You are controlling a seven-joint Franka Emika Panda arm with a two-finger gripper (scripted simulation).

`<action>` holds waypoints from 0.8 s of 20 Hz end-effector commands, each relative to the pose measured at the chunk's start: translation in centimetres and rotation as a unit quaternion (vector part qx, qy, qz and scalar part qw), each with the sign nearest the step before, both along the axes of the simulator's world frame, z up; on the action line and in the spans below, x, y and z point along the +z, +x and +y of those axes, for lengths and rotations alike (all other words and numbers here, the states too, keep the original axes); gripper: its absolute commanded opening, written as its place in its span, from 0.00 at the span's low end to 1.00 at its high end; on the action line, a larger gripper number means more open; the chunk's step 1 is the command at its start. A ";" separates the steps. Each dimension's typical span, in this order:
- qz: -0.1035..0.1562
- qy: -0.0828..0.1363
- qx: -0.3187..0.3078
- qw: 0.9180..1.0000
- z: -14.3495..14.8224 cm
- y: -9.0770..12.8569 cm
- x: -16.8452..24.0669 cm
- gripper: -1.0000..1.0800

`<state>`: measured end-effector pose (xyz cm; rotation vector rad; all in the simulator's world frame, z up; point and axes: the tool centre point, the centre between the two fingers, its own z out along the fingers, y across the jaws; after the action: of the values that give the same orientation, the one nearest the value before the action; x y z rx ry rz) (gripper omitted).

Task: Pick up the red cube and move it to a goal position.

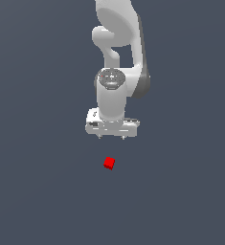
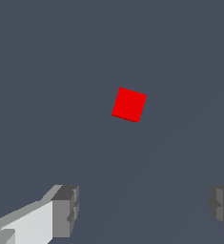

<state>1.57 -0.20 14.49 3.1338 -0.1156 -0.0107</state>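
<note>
While the arm (image 1: 119, 62) hangs over grey floor (image 1: 32, 191), gripper (image 1: 112, 137) is spread wide, grasping nothing. 2 fingers (image 2: 66, 209) sit far apart in wrist view. Cube (image 1: 109, 163) lies on floor, apart from gripper, turned at an angle.
</note>
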 end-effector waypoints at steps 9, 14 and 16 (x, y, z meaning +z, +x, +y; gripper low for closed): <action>-0.002 0.001 -0.079 0.997 -0.3 3.7 -7.1 0.96; -0.003 0.001 -0.112 0.994 -0.6 5.3 -9.9 0.96; -0.003 0.001 -0.122 0.993 -0.7 5.8 -10.7 0.96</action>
<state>6.93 -0.84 4.42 3.1040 -0.4708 -0.0044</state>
